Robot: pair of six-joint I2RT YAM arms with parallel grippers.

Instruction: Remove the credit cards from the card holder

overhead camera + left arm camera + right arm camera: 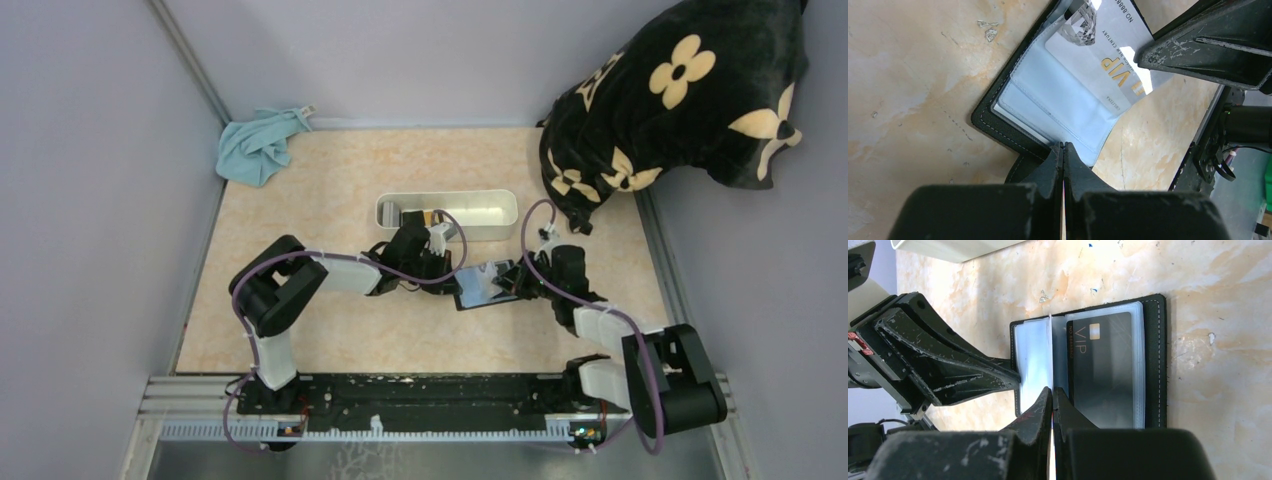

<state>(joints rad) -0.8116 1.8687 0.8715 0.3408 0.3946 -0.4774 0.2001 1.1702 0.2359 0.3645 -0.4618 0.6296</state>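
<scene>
only wrist views show the card holder (1154, 360) sleeving a card (1105, 370).

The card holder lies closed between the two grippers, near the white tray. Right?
Not closed: the right wrist view shows the card holder open, a VIP card in its sleeve. It is between the left gripper and right gripper, near the white tray.

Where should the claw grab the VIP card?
Probably pinch the VIP card by its long edge nearest the fold of the card holder, coming from the middle. It lies flat inside a clear sleeve, so only an edge offers grip; which sleeve side opens is unclear.
</scene>
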